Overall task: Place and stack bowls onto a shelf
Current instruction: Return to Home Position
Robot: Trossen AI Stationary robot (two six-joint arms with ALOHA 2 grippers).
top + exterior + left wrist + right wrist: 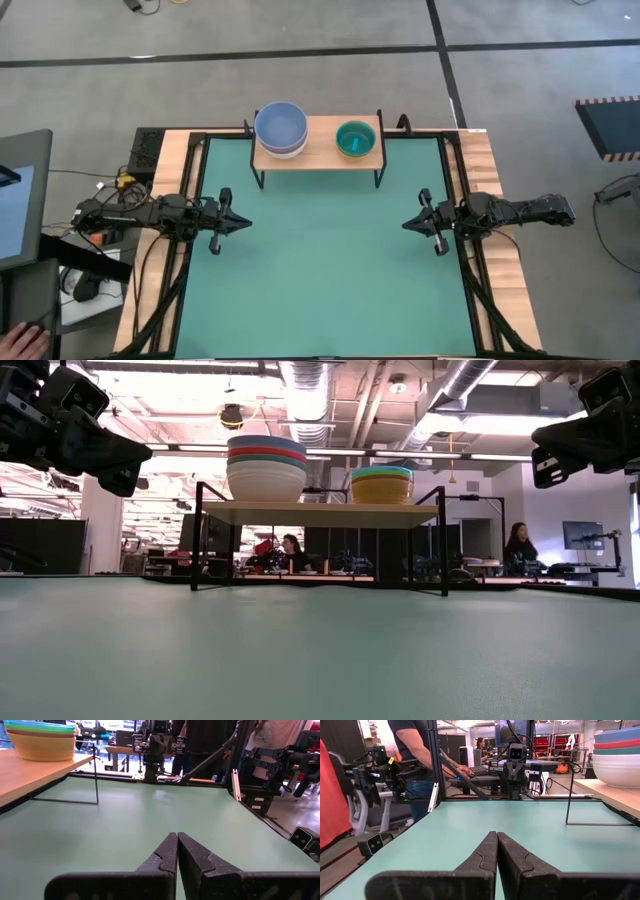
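Observation:
The shelf (pixel 318 150) stands at the green table's far edge on thin black legs. Two nested stacks of bowls rest on its plank top. The left stack (pixel 281 128) has a periwinkle bowl on top, then red and dark teal, with a white bowl at the bottom (pixel 266 480). The right stack (pixel 355 139) has cyan on top and a yellow bowl lowest (pixel 381 489) (pixel 42 746). My left gripper (pixel 244 225) (pixel 177 837) hovers shut over the table's left side. My right gripper (pixel 407 225) (pixel 497 836) hovers shut over the right side. Both are empty.
The green mat (pixel 320 270) spreads bare between the two arms and in front of the shelf. Wooden rails (pixel 490 170) and black frame bars edge the table. People and desks show in the room beyond. A hand (pixel 22 343) rests at the near left, off the table.

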